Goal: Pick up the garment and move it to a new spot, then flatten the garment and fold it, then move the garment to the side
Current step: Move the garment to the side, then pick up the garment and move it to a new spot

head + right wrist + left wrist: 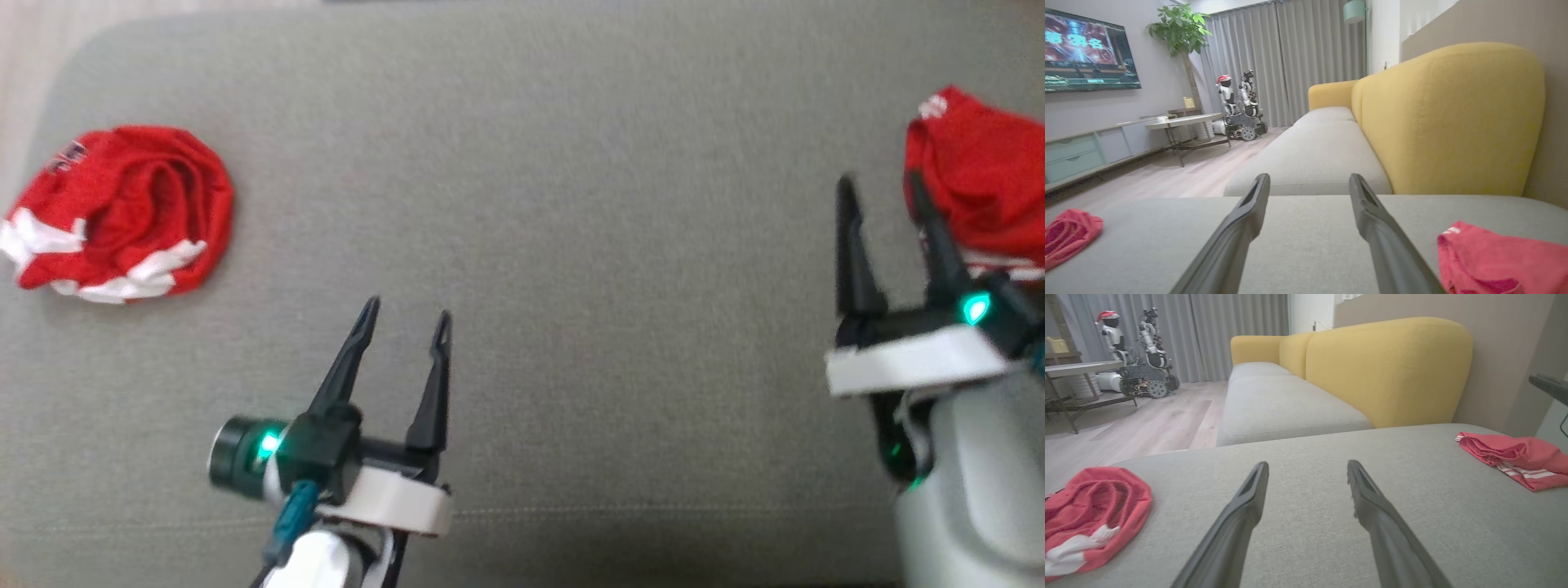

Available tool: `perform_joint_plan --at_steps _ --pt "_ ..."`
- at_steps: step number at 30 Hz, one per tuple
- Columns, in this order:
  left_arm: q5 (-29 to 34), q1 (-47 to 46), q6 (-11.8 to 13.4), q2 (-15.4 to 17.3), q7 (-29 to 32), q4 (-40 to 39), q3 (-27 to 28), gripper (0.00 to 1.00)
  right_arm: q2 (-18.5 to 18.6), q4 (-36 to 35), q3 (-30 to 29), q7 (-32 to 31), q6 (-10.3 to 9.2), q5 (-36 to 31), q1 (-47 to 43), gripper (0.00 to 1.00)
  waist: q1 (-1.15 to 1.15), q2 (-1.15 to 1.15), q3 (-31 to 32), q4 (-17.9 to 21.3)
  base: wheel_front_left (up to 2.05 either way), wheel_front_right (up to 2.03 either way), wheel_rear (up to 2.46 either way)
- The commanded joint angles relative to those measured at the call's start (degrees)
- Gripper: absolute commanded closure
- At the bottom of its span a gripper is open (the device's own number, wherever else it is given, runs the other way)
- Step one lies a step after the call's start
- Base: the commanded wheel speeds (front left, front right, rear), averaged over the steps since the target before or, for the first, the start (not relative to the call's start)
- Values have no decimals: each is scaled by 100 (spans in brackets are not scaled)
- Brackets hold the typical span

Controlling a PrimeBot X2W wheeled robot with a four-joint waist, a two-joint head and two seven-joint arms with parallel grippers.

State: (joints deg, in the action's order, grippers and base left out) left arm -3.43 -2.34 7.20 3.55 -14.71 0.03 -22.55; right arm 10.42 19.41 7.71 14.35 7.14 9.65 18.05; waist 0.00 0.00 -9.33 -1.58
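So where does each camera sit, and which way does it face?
Head view: on the head, looking down at the grey cushion; left gripper and right gripper show.
Left wrist view: on the left wrist, looking low across the cushion at the yellow sofa back; own fingers show.
Right wrist view: on the right wrist, facing likewise; own fingers show.
Shared: both wrist views show the crumpled red garment and the other red garment.
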Motion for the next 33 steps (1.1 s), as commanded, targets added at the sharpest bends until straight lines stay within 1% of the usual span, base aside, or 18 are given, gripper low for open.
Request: perform_joint_plan --at_steps 1,5,9,13,15,19,26,33 --pt "-40 -28 37 0 -29 -205 257 0 -94 -382 65 57 35 53 -67 0 0 0 295 -169 0 0 0" --pt "-55 237 58 -17 -29 -311 393 0 -356 -1048 -108 62 35 -23 -799 0 0 0 576 -276 0 0 0" --pt "-46 530 21 -26 -29 -365 502 0 -579 -1447 -415 63 35 -43 -1502 0 0 0 814 -333 0 0 0" --pt "116 724 -40 5 -29 -483 555 0 -672 -1799 -438 63 35 -126 -2016 0 0 0 919 -337 0 0 0" --pt "204 784 -62 31 -29 -520 543 0 -684 -1863 -387 64 35 -197 -2201 0 0 0 945 -327 0 0 0" --pt "276 872 -78 52 -29 -531 517 0 -707 -1760 -389 64 35 -228 -2401 0 0 0 994 -285 0 0 0" --pt "261 945 -23 44 -29 -431 589 0 -736 -1713 -360 64 35 -283 -2433 0 0 0 1064 -217 0 0 0" --pt "213 960 -41 27 -29 -383 636 0 -745 -1721 -371 64 35 -297 -2455 0 0 0 1092 -214 0 0 0"
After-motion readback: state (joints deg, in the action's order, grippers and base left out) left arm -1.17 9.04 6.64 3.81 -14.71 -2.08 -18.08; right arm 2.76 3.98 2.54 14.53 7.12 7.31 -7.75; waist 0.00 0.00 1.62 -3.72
